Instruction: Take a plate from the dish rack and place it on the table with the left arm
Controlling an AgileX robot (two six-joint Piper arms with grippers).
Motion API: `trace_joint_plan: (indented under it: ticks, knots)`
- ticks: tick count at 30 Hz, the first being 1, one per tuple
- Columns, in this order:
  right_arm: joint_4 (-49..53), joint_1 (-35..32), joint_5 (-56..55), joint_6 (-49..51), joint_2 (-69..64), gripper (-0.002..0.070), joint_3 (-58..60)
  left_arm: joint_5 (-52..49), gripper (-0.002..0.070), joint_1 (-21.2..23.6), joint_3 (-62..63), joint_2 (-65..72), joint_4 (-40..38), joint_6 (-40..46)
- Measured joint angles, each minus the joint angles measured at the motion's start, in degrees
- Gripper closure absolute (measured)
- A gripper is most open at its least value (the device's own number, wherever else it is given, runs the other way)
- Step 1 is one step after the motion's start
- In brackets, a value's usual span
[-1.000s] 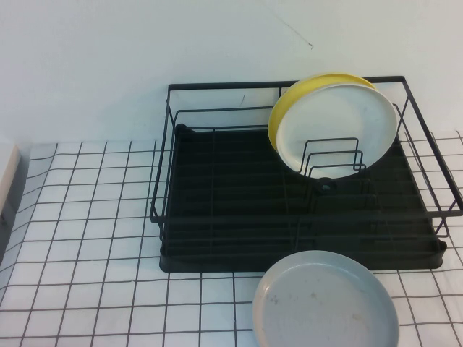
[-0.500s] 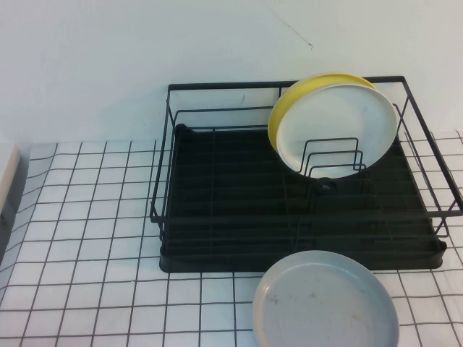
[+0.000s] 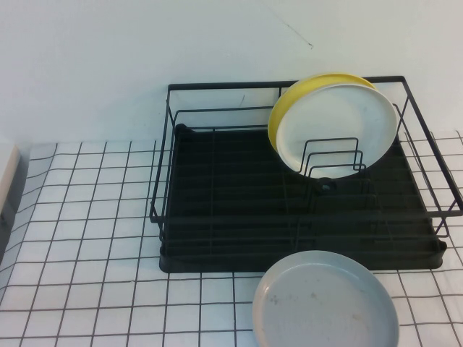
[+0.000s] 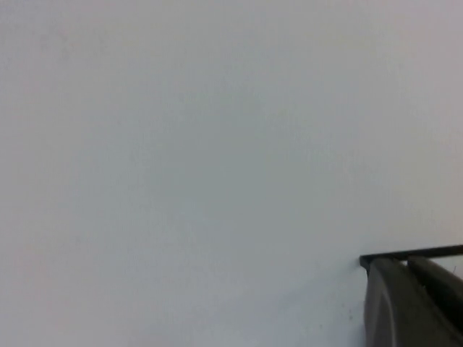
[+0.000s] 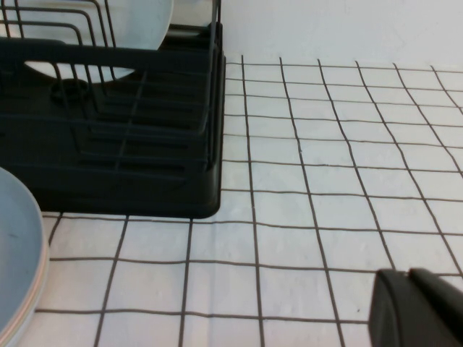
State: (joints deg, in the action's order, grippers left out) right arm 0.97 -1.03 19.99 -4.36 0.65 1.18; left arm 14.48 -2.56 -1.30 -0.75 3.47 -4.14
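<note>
The white plate [image 3: 340, 126] stands upright in the wire dividers at the back right of the black dish rack [image 3: 231, 210], leaning against a yellow plate [image 3: 288, 108] behind it. Neither arm shows in the high view. In the left wrist view my left gripper [image 4: 406, 262] is shut and empty, facing the bare white wall, with a top bar of the dish rack [image 4: 427, 251] just beyond its tips. My right gripper [image 5: 409, 273] is shut and empty, low over the gridded table [image 5: 325, 144], beside the dish rack [image 5: 108, 159]; the plate [image 5: 137, 14] shows behind the dividers.
A pale grey speckled plate [image 3: 325, 303] lies flat on the table [image 3: 87, 217] just in front of the rack's right half, and shows as the grey plate [image 5: 14, 246] in the right wrist view. Open grid surface lies left of the rack. A white wall stands behind.
</note>
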Motion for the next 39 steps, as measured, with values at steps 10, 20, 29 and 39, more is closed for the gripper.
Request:
trace_joint_plan:
  ticks: [10, 20, 29, 39]
  knots:
    - [0.00, 0.00, 0.00, 0.00, 0.00, 0.0679, 0.00, -3.60, 0.0678, 0.00, 3.85, -0.08, -10.19, -1.12]
    - [0.00, 0.00, 0.00, 0.00, 0.00, 0.0679, 0.00, -28.90, 0.0678, 0.00, 28.23, 16.51, -12.00, -0.17]
    - [0.00, 0.00, 0.00, 0.00, 0.00, 0.0679, 0.00, -32.29, 0.0678, -2.24, 41.69, 40.07, -22.28, 15.00]
    - [0.00, 0.00, 0.00, 0.00, 0.00, 0.0679, 0.00, -31.57, 0.0678, -14.77, 59.81, 69.97, -26.47, 30.47]
